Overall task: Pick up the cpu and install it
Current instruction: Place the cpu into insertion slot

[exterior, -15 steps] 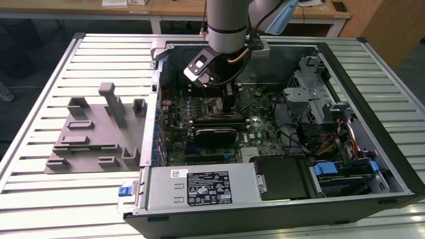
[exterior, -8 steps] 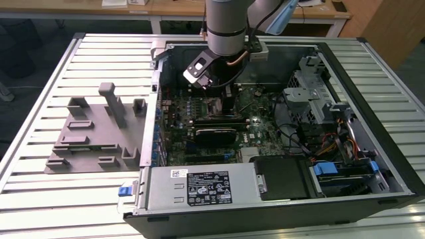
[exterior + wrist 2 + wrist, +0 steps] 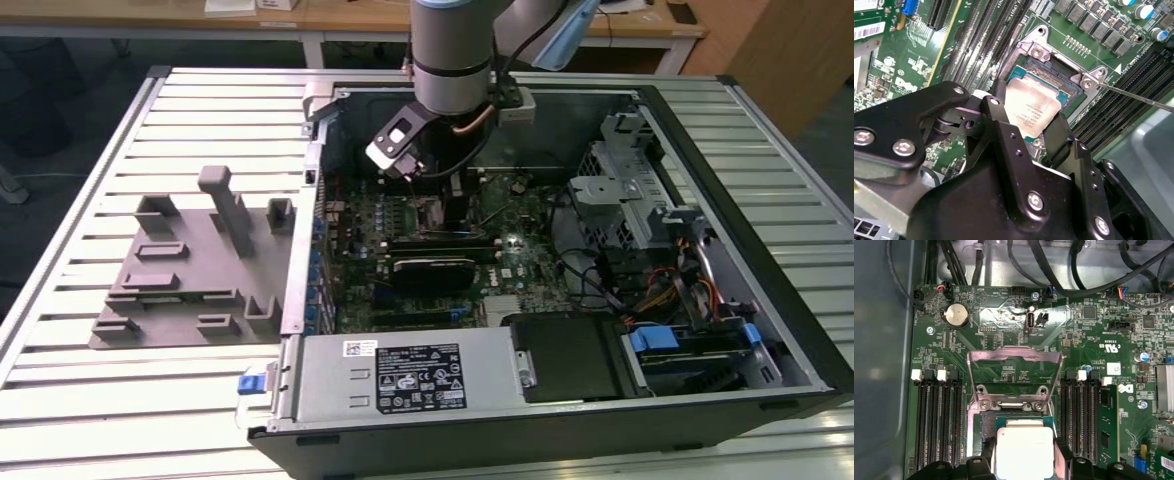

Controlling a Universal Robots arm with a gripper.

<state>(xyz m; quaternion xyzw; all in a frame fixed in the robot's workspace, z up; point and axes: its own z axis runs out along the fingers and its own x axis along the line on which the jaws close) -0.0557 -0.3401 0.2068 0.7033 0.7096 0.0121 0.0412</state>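
Observation:
The cpu (image 3: 1031, 111), a flat square chip with a silvery top and a green rim, lies level between my two black fingers and directly over the open socket (image 3: 1054, 75) on the motherboard. My gripper (image 3: 1026, 119) is shut on it, one finger on each side. In the first wrist view the cpu (image 3: 1024, 446) sits just below the raised metal load plate (image 3: 1014, 371), with the gripper (image 3: 1024, 454) around it. In the exterior view the gripper (image 3: 445, 195) reaches down into the open computer case. I cannot tell whether the chip touches the socket floor.
Memory slots (image 3: 939, 420) flank the socket on both sides, and the thin socket lever (image 3: 1136, 97) sticks out beside it. A black ribbed module (image 3: 430, 268) lies near the socket. A grey plastic plate with upright blocks (image 3: 200, 270) stands on the table at the exterior view's left.

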